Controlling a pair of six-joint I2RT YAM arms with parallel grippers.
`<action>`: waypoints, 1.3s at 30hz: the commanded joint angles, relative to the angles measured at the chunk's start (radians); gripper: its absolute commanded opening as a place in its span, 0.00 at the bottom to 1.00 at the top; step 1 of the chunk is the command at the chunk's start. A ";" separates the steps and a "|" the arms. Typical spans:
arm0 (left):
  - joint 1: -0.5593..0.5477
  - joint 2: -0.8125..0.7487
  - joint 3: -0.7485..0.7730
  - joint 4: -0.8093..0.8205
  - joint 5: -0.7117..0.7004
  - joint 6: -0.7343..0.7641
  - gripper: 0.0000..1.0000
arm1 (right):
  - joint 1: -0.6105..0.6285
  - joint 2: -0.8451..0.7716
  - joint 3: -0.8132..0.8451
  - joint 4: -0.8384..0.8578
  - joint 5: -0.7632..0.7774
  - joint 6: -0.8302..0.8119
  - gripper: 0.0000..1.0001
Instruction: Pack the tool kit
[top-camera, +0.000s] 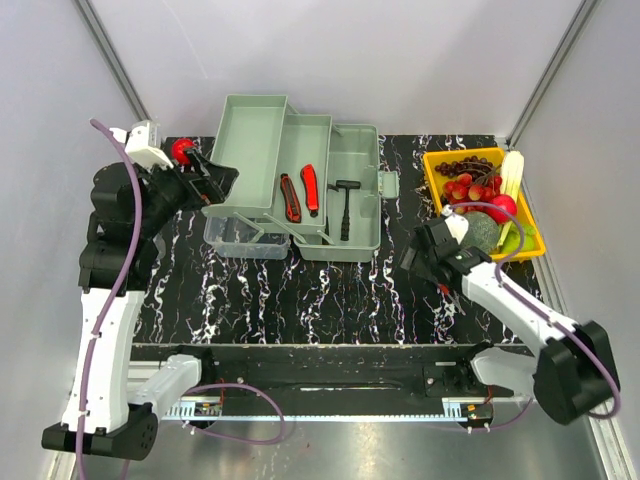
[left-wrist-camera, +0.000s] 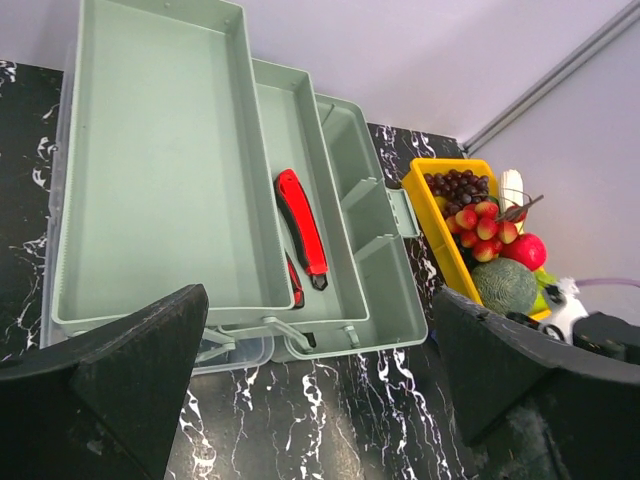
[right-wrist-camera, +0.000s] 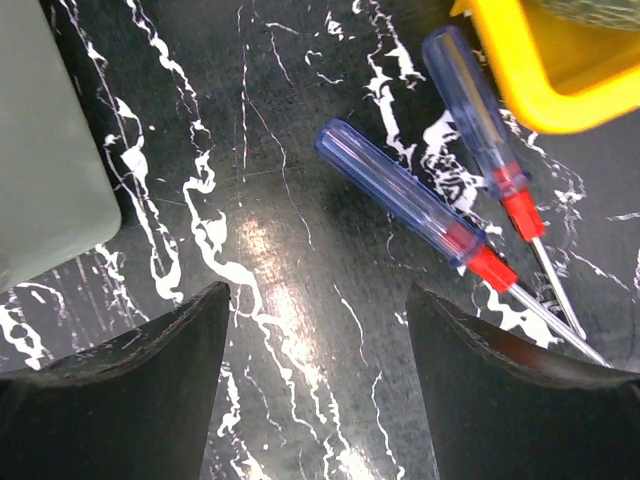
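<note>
The toolbox (top-camera: 300, 170) stands open at the back middle of the black marbled table (top-camera: 300, 300), its trays fanned out in steps toward the left. Two red-and-black knives (top-camera: 300, 192) lie in the middle tray, and a black T-shaped tool (top-camera: 346, 208) lies in the compartment to their right.

The left gripper (left-wrist-camera: 318, 310) hovers at the box's left edge, fingers spread wide and holding nothing, with the top tray's rim just ahead of it.

The right gripper (right-wrist-camera: 318, 300) hangs low over the tabletop, in the gap between the toolbox's right corner and the yellow fruit tray (top-camera: 432, 185). Its jaws are parted and empty. Two blue-handled screwdrivers (right-wrist-camera: 400, 195) lie on the table just beyond its fingertips, their handles apart and their shafts converging. The farther handle sits close to the tray's corner.

A broad stretch of marbled tabletop runs between the box's front edge and the arm bases.
</note>
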 joint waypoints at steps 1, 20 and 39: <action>-0.011 0.001 0.043 0.057 0.054 -0.003 0.99 | -0.034 0.100 0.050 0.113 -0.067 -0.128 0.77; -0.015 -0.001 0.072 0.043 0.058 0.021 0.99 | -0.261 0.430 0.201 0.032 -0.350 -0.446 0.76; -0.021 0.007 0.078 0.025 0.038 0.027 0.99 | -0.267 0.528 0.225 -0.076 -0.326 -0.337 0.41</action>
